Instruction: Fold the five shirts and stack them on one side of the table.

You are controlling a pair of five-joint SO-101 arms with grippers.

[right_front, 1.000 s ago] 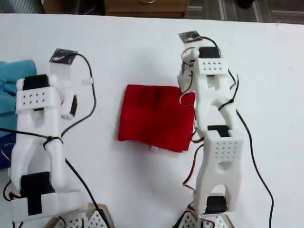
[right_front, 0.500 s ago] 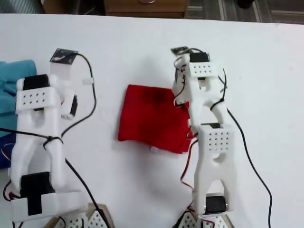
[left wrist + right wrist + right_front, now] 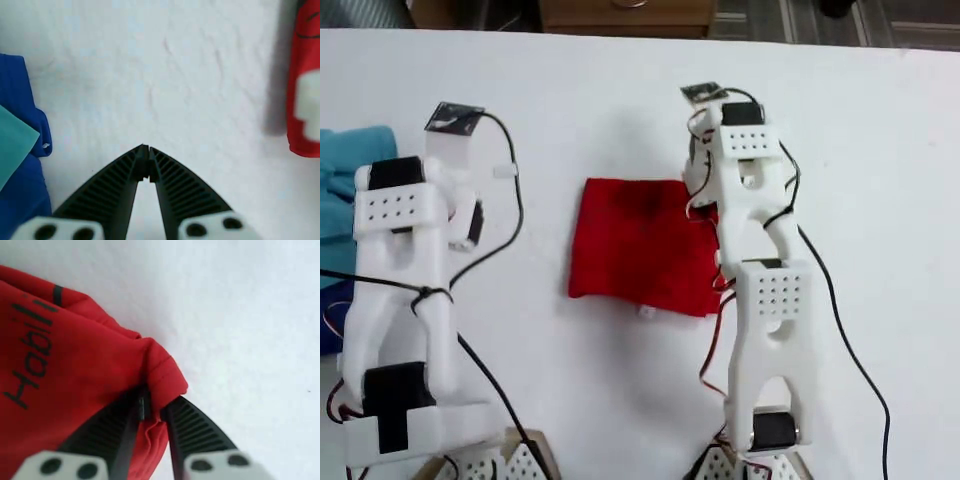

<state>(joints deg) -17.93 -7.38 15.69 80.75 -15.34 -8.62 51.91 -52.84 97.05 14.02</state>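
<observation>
A folded red shirt (image 3: 635, 245) lies flat in the middle of the white table (image 3: 570, 90). The right arm (image 3: 750, 190) stands over the shirt's right edge. In the right wrist view my right gripper (image 3: 152, 407) is shut on a bunched fold of the red shirt (image 3: 65, 365) at a corner. The left arm (image 3: 400, 240) rests left of the shirt. Its gripper (image 3: 145, 165) is shut with nothing in it, low over bare table, between a dark blue shirt (image 3: 20, 165) and the red shirt (image 3: 302, 100).
A light blue shirt (image 3: 345, 175) lies at the table's left edge, with dark blue cloth (image 3: 328, 325) beneath it nearer the front. Cables trail from both arms. Bare table spreads behind the shirt and to the far right.
The right arm has swung left onto the red shirt's right edge and taken hold of it; that edge has shifted slightly left. The left arm has not moved.
</observation>
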